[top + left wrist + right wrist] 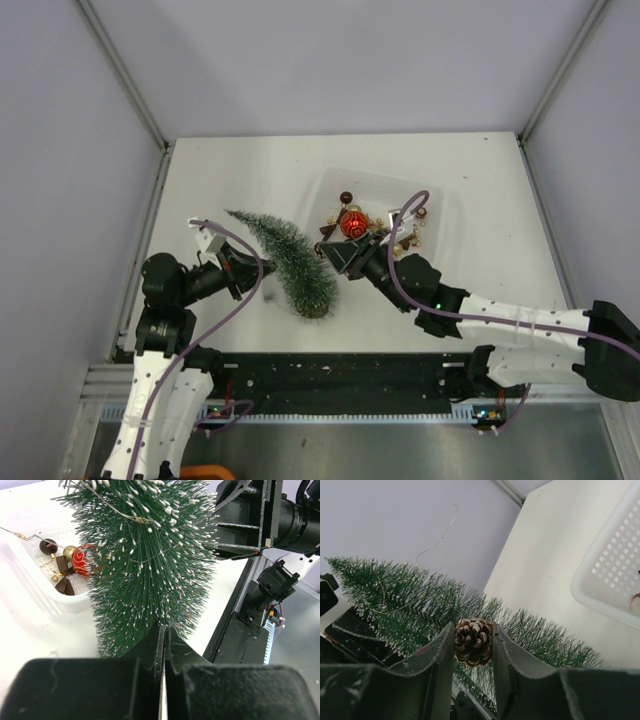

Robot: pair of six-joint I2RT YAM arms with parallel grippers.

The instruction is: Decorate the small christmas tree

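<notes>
Two arms, one small christmas tree [285, 262], one white tray [452, 196] on the counter [220, 175]. The tree lay aslant at centre-left, tip toward the far left, round base end toward the near edge and close to it; whether the base sat on the counter could not be told. Left gripper [250, 275]: fingers [150, 645] pressed together, tips at the lower bristles on the tree's left flank; they held the tree there. Right gripper [340, 255]: fingers [442, 650] clamped on one pinecone [473, 642], brown with pale scale tips, held just beside the tree's right flank, between tree and tray. The tray stood right of the tree and farther back, its near-left corner beside the right gripper. In it: one red bauble [352, 223] with swirled markings, two dark brown baubles [48, 546], two gold baubles [69, 552], two brown ribbon bows [64, 577], plus small gold bits too fine to count. A thin wire hook [20, 536] reached out over the tray's rim. Room: a broad band of bare counter lay beyond tree and tray up to the far edge, and a strip lay along the left edge. The stretch between the tree and the near edge was narrow, with both arms crowding it
</notes>
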